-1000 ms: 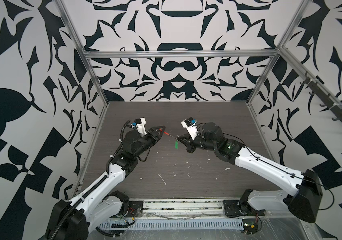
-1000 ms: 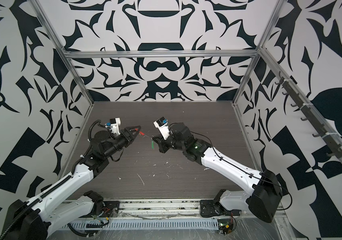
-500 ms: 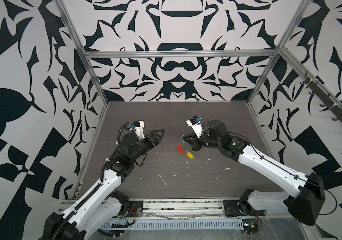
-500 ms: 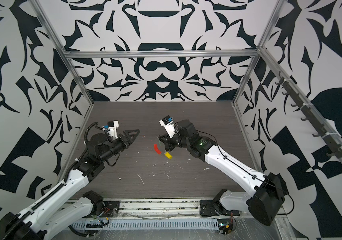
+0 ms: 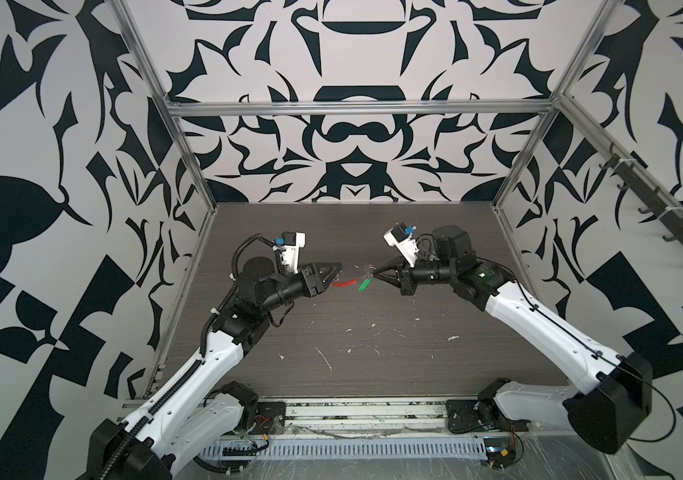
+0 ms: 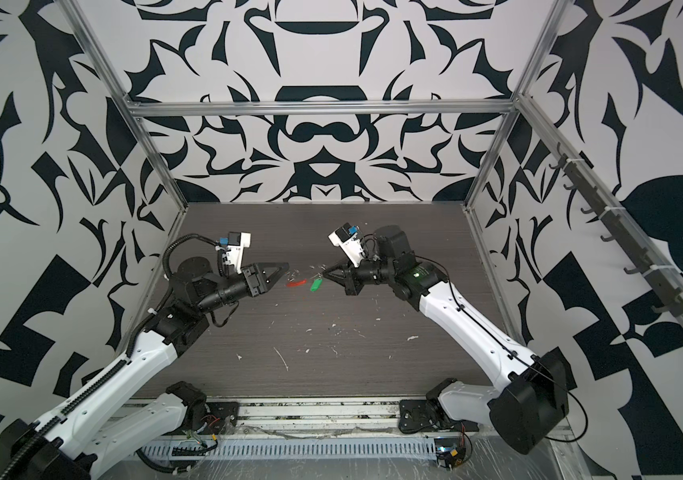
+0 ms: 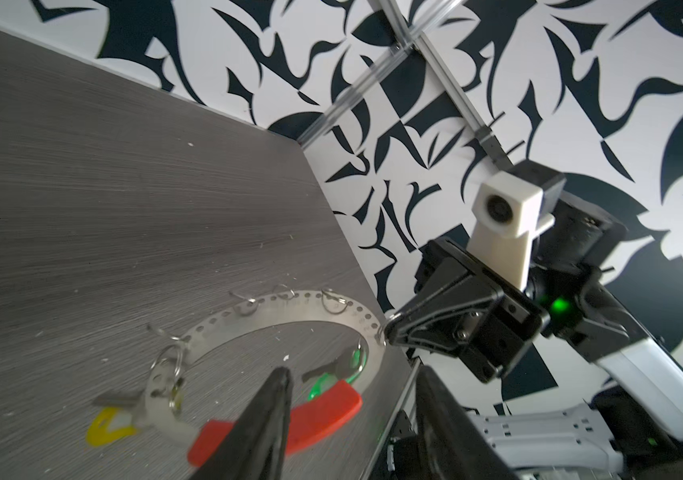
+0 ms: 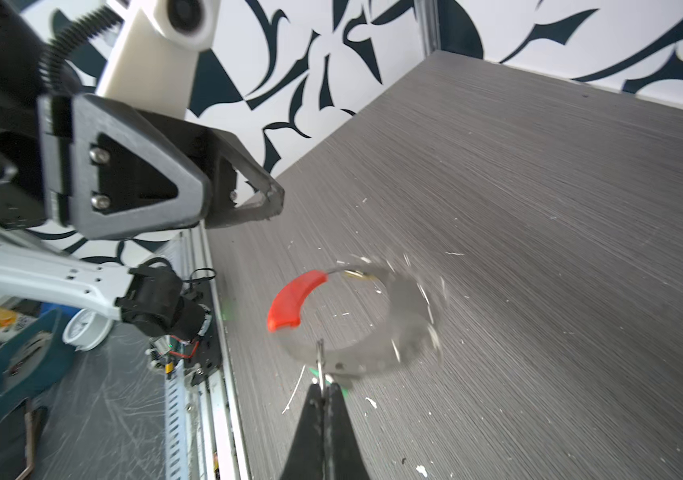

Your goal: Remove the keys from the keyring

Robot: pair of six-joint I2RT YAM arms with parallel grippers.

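The keyring hangs over the table from my right gripper, which is shut on its thin wire ring. Its pale perforated strip curls round to a red end, blurred in the right wrist view. The green key dangles just below the right gripper's tip. The yellow key hangs on a small loop farther along the strip and shows clearly only in the left wrist view, with a sliver in the right. My left gripper stands open just short of the red end, holding nothing.
White scraps litter the dark wood-grain table nearer the front. Patterned walls and metal frame posts close in the back and sides. The arm bases and a cable duct run along the front edge.
The left gripper let go of the red end, drew back, then came forward again, still open. The keyring swung under the right gripper, which shifted slightly right and stayed shut.
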